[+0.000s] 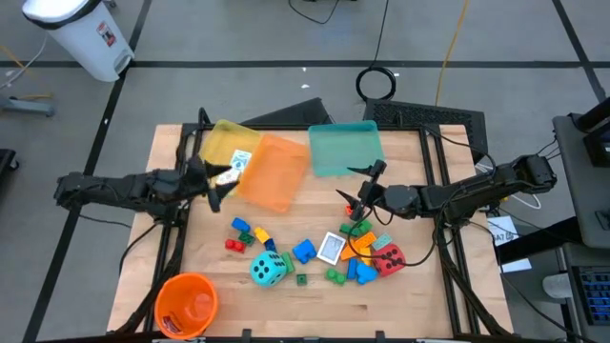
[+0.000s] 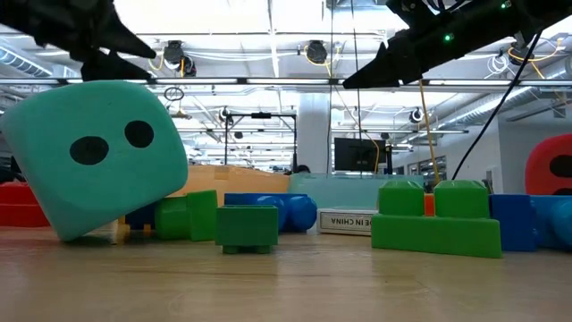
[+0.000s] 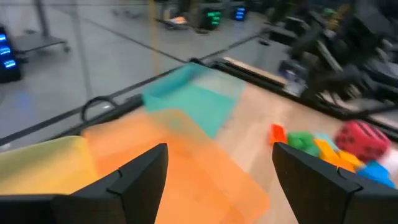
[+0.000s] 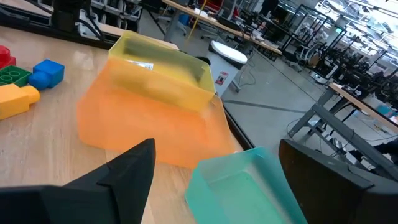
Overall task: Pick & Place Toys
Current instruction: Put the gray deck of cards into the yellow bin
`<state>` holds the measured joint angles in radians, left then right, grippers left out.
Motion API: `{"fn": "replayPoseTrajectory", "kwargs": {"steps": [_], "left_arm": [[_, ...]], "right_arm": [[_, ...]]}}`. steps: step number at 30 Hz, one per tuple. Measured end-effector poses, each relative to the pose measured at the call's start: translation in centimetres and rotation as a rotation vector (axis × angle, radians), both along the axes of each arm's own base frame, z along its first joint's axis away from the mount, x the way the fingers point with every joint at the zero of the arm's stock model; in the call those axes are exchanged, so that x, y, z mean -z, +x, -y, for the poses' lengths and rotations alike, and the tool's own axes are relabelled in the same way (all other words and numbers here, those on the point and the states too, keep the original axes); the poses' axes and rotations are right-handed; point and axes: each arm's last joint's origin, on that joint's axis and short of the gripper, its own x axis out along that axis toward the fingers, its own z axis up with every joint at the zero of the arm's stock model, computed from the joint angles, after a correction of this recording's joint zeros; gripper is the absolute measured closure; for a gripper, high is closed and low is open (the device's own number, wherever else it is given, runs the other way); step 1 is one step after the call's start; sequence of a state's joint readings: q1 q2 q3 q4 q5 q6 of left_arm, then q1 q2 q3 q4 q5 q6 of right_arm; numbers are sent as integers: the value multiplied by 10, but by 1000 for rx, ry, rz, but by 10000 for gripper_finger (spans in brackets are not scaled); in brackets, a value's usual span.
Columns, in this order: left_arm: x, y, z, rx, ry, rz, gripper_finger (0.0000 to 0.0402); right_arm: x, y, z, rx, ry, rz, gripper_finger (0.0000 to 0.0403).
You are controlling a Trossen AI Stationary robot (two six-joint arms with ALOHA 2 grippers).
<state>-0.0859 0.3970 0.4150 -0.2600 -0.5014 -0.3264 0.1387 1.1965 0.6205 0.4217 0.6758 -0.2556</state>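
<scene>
Both grippers hang with fingers wide and empty, the left gripper (image 1: pixel 212 181) by the yellow tray (image 1: pixel 274 171), the right gripper (image 1: pixel 360 193) above the bricks (image 1: pixel 357 250).

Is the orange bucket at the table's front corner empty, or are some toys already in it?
Not quite empty, as far as the high view shows: the orange bucket has something small inside, and the toys lie outside on the table.

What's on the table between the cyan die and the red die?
In the high view, between cyan die and red die: blue brick, white picture card, small green bricks.
</scene>
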Motion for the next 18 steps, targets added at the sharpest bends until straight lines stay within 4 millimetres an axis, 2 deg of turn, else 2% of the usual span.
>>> {"fn": "replayPoseTrajectory", "kwargs": {"steps": [4, 9, 18], "left_arm": [[24, 0, 11, 123, 114, -22, 105], [35, -7, 17, 198, 180, 35, 105], [54, -20, 12, 79, 185, 103, 105]], "right_arm": [[0, 0, 0, 0, 4, 3, 94], [0, 0, 0, 6, 31, 19, 94], [0, 0, -1, -17, 36, 14, 94]]}}
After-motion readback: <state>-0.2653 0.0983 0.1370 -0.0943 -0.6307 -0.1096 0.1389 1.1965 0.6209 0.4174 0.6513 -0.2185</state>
